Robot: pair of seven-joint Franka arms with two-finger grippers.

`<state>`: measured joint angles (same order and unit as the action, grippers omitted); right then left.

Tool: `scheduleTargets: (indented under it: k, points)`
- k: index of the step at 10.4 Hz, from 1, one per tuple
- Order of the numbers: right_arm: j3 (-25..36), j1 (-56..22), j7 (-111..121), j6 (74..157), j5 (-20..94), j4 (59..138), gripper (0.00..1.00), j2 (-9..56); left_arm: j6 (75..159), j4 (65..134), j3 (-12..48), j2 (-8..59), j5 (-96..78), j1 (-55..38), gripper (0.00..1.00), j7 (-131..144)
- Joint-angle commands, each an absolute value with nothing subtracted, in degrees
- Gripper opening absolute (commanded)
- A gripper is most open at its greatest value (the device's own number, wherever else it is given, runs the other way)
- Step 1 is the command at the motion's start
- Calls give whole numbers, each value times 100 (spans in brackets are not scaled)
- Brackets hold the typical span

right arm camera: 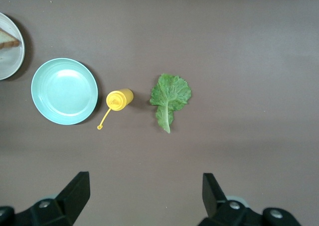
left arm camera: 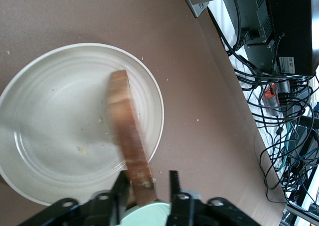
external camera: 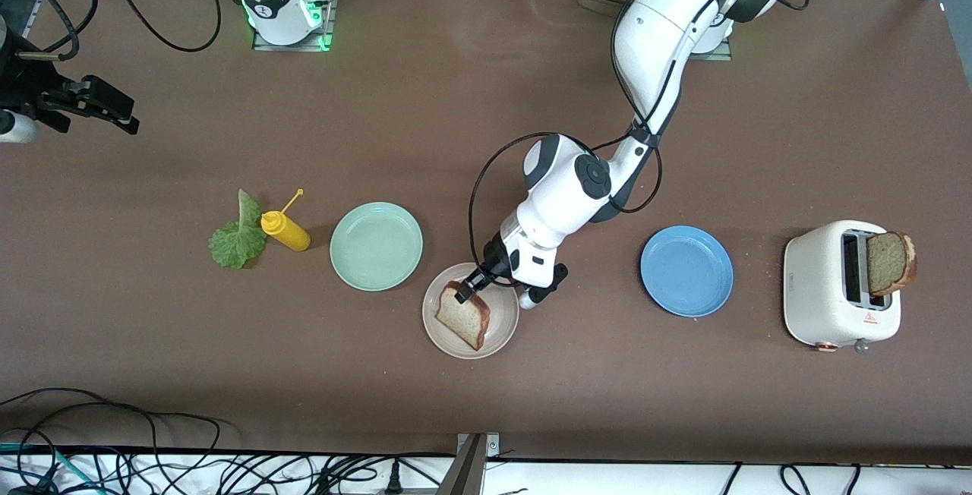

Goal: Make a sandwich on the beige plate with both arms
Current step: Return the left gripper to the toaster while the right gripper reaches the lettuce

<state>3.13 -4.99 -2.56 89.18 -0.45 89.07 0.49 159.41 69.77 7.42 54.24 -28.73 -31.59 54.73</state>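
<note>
While left pincer (external camera: 462, 294) straddles bread slice (external camera: 463, 322) edge on beige plate (external camera: 507, 332), part-open (right pincer (right arm camera: 144, 196) wide, idle over lettuce (right arm camera: 170, 99)), release next.

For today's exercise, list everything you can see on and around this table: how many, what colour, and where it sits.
Bread slice: one, tan, on the beige plate.
Beige plate: one, between the mint and blue plates, nearest the front camera.
Mint plate: one, beside the mustard bottle.
Blue plate: one, between beige plate and toaster.
Mustard bottle: one, yellow, lying beside the lettuce.
Lettuce leaf: one, green, toward the right arm's end.
Toaster: one, white, toward the left arm's end.
Toaster slice: one, tan, sticking up.
Left gripper: over the bread.
Right gripper: open, waiting.
</note>
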Motion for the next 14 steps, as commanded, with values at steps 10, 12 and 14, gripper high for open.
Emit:
scheduleTargets:
  k: [10,12,14]
  points:
    - [316,-510,-316,8807,18,8789,100,70,13784,7049,624,5011,-2101,-2945,100,5388]
    - [316,-510,-325,8807,18,8789,100,70,12889,7040,554,4538,-1735,-2629,100,5370]
    - [334,-510,-299,8807,18,8789,100,70,12290,7049,562,4150,-1110,-2269,100,5361]
